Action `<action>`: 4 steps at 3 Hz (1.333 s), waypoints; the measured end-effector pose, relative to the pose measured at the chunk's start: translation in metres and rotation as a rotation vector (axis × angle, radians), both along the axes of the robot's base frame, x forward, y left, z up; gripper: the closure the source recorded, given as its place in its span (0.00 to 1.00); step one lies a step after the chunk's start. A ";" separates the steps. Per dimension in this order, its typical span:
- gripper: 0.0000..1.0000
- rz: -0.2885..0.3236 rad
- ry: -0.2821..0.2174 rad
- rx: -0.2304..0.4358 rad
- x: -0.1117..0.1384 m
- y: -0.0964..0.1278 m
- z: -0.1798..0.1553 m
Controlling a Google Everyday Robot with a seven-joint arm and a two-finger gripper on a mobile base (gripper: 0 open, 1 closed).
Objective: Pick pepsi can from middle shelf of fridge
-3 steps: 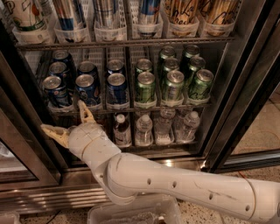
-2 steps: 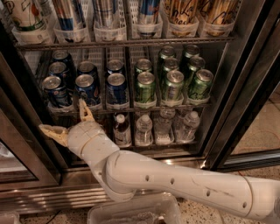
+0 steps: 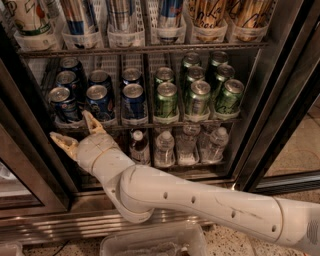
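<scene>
Where the middle shelf (image 3: 150, 125) of the fridge (image 3: 280, 100) runs across the open doorway, dark blue pepsi cans fill its left half in three lanes, each lane going back into the cooler. The pepsi can (image 3: 99, 101) at the front of the second lane stands upright with its silver top and pull tab facing up, with another blue can (image 3: 62, 104) to its left and one more (image 3: 133, 101) to its right. Green cans (image 3: 197, 97) fill the right half of the same shelf, also upright in lanes.

The gripper (image 3: 75, 131) sits just below the front edge of that shelf, under the two leftmost blue cans. Its two tan fingers (image 3: 92, 124) are spread wide apart and hold nothing: one points up and reaches the shelf's front edge between the first and second lanes, the other points left toward the dark door frame. Neither finger is around a can.

The white arm (image 3: 200, 200) stretches from the lower right corner across the front of the fridge to the gripper. Behind it, small clear bottles (image 3: 164, 147) stand on the shelf below. Tall cans (image 3: 170, 15) sit in plastic trays on the shelf above. A ribbed steel panel (image 3: 50, 225) runs along the fridge base, and a clear plastic bin (image 3: 150, 240) lies at the bottom edge.
</scene>
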State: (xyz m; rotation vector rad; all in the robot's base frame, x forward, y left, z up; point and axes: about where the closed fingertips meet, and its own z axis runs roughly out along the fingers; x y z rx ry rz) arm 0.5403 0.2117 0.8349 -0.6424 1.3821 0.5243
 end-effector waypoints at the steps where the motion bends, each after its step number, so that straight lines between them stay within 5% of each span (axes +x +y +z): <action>1: 0.34 0.031 0.004 0.002 0.016 0.009 -0.002; 4: 0.32 0.039 0.000 0.035 0.055 0.009 0.000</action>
